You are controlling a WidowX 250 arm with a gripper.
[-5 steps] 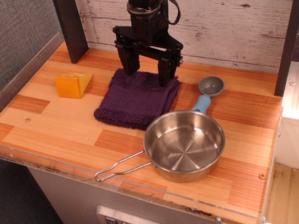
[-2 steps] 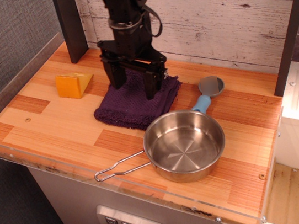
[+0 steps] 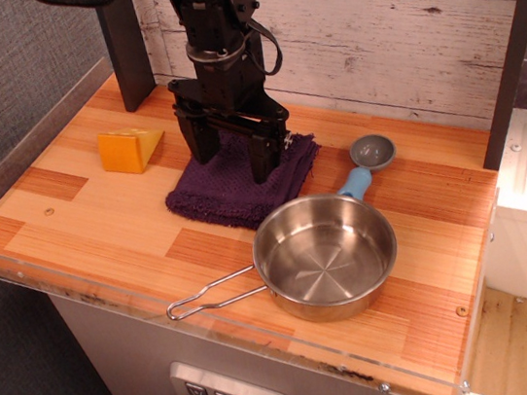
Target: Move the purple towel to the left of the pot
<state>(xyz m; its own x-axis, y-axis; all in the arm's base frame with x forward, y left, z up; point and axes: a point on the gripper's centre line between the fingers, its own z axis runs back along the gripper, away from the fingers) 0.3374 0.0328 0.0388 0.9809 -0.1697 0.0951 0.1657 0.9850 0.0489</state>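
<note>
The purple towel lies folded flat on the wooden table, just behind and to the left of the pot. The pot is a shiny steel pan with its wire handle pointing left toward the front edge. My black gripper hangs open over the middle of the towel, its two fingertips down at the cloth's surface with the cloth between them. I cannot tell whether the tips press into it.
An orange-yellow wedge block sits left of the towel. A grey scoop with a blue handle lies behind the pot. A dark post stands at the back left, a plank wall behind. A clear rim edges the table's front.
My gripper has moved left from the towel's back right edge to over its middle and has come lower. The towel, pot and scoop stay in place.
</note>
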